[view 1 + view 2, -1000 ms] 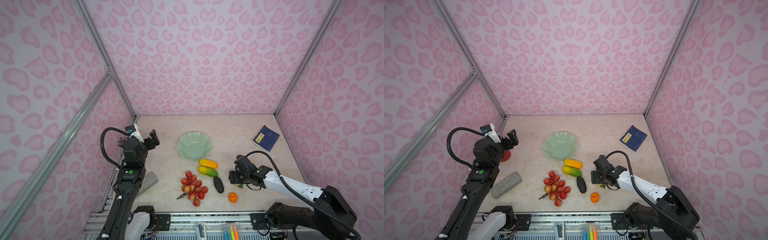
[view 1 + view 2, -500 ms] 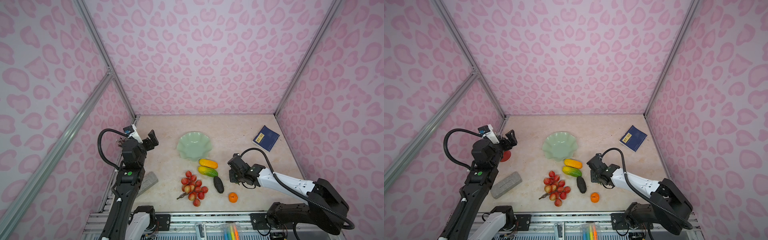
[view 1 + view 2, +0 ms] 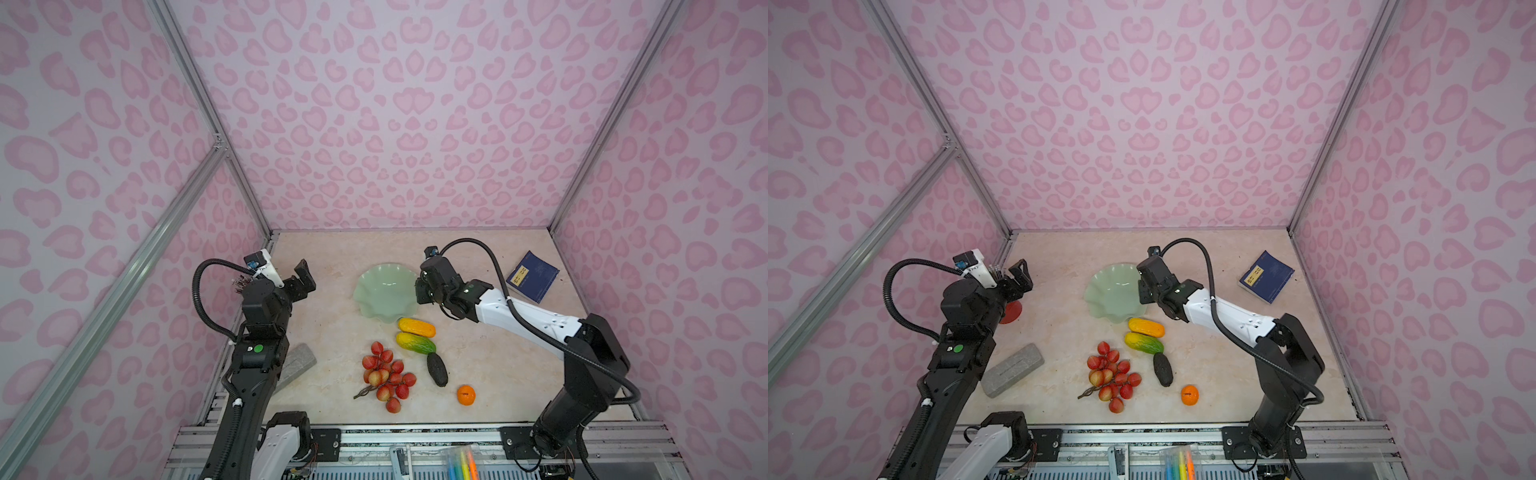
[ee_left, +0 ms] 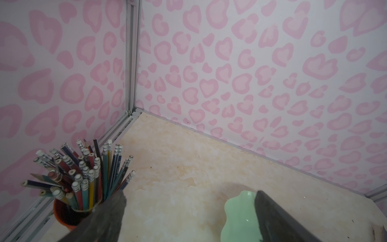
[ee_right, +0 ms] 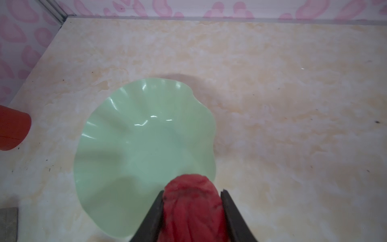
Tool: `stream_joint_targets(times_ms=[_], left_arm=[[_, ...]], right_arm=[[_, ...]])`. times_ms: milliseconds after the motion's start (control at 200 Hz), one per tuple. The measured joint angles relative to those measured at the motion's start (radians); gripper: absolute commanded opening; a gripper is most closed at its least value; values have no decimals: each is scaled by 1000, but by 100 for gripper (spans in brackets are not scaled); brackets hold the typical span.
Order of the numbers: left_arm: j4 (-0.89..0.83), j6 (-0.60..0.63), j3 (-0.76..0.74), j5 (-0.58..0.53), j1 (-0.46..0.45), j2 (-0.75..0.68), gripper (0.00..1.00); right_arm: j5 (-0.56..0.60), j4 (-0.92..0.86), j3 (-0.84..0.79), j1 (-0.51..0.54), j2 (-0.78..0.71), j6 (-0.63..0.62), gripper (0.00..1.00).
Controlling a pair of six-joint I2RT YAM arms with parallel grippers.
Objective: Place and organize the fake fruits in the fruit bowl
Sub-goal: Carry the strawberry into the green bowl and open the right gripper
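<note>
My right gripper [image 5: 192, 191] is shut on a red strawberry [image 5: 192, 207] just over the near rim of the mint-green fruit bowl [image 5: 136, 142]. In both top views this gripper [image 3: 419, 286] [image 3: 1142, 286] hangs at the bowl's [image 3: 382, 291] [image 3: 1111, 293] right edge and hides the strawberry. On the table in front lie a yellow-orange oblong [image 3: 417, 327], a yellow-green oblong [image 3: 415, 343], a dark oval [image 3: 437, 369], a small orange [image 3: 466, 395] and a red grape bunch [image 3: 386, 376]. My left gripper [image 3: 300, 281] [image 4: 189, 194] stands open and holds nothing, left of the bowl [image 4: 238, 220].
A red cup of pencils [image 4: 67, 215] [image 3: 1011, 311] stands by the left wall under my left arm. A grey block [image 3: 1013, 370] lies at the front left. A blue booklet [image 3: 534, 276] lies at the back right. Markers [image 3: 457, 463] sit below the front rail.
My right gripper closed on the strawberry near the dark oval, then rose and swung back-left to the bowl's right rim. The left arm barely moved.
</note>
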Motion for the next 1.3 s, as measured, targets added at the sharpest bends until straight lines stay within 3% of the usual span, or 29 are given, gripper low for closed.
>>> stream_joint_targets(times_ms=[235, 570, 635, 775, 950, 1125, 1300], left_arm=[[0, 1, 0, -10, 2, -13, 97], [0, 8, 0, -19, 10, -24, 97], [0, 8, 0, -23, 11, -25, 97], [0, 8, 0, -35, 12, -25, 97], [0, 8, 0, 16, 12, -2, 99], [-10, 15, 15, 102, 12, 21, 97], [-25, 14, 27, 159, -24, 46, 93]], right_arm=[[-79, -14, 298, 3, 323, -68, 33], [-122, -80, 506, 6, 581, -97, 35], [-126, -87, 513, 6, 595, -97, 40], [-143, -92, 519, 6, 595, -94, 60], [-154, -57, 422, 7, 491, -74, 72], [-130, 79, 235, -2, 245, -58, 82], [-32, 185, -26, -48, -11, -25, 86]])
